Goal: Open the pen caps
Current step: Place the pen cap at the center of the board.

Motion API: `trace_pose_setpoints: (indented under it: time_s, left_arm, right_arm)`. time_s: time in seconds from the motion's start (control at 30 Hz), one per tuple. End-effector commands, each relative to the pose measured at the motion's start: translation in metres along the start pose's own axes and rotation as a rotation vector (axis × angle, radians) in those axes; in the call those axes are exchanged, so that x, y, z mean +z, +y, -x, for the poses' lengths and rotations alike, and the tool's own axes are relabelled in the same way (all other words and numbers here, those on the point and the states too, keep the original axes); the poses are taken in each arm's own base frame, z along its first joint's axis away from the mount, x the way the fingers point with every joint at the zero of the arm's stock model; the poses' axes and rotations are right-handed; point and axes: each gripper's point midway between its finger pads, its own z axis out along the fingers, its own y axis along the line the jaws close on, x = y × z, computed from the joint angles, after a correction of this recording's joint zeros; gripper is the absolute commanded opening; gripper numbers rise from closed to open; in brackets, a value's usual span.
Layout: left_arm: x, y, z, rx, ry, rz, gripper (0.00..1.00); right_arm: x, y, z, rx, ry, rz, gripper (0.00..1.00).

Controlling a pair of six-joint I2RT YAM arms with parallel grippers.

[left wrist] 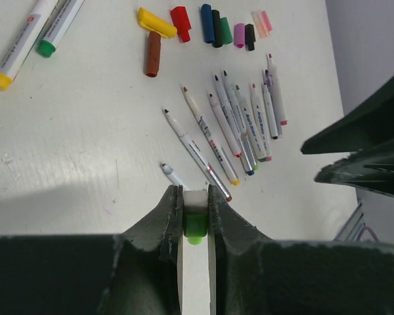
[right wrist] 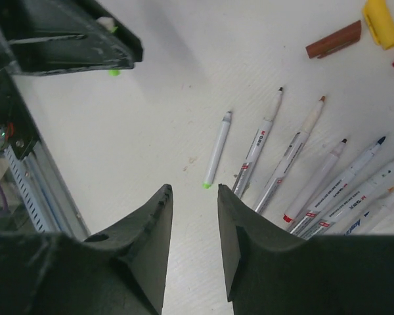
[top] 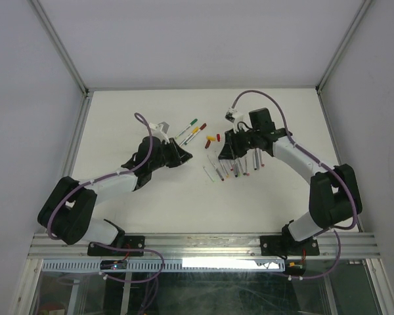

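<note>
My left gripper (left wrist: pixel 196 197) is shut on a short light-green pen cap (left wrist: pixel 196 223) with a white end, held just above the table. In the top view it (top: pixel 184 156) sits left of the pens. My right gripper (right wrist: pixel 194 193) is open with nothing between its fingers, hovering over a bare pen with a light-green end (right wrist: pixel 217 149). Several uncapped pens (left wrist: pixel 240 121) lie fanned beside it. Loose pen caps lie in a row: yellow (left wrist: pixel 156 23), brown (left wrist: pixel 153 54), red (left wrist: pixel 180 14), blue (left wrist: pixel 207 14). Three capped pens (left wrist: pixel 26 36) lie at the far left.
The right gripper (top: pixel 223 154) stands over the row of pens (top: pixel 240 164). A metal rail (top: pixel 203 246) runs along the table's near edge. White enclosure walls (top: pixel 26 98) stand on both sides and at the back.
</note>
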Motion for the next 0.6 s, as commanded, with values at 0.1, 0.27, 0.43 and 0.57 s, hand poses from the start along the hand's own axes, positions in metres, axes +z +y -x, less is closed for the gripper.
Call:
trace_pose_setpoints:
  time_s: [0.1,0.27,0.43,0.57]
  left_arm:
    - [0.031,-0.005,0.016,0.139,0.014,0.049,0.02]
    - [0.054,-0.006,0.020,0.195,0.061,0.083,0.03]
    - [0.072,-0.007,0.026,0.249,0.098,0.111,0.03]
    - [0.084,-0.009,0.028,0.277,0.125,0.127,0.03]
  right_arm:
    - [-0.033,0.028,0.021,-0.139,-0.049,0.222,0.35]
    - [-0.038,0.025,0.021,-0.133,-0.054,0.239,0.35]
    - [-0.040,0.023,0.022,-0.133,-0.058,0.242,0.35]
    - [-0.042,0.021,0.021,-0.126,-0.059,0.247,0.35]
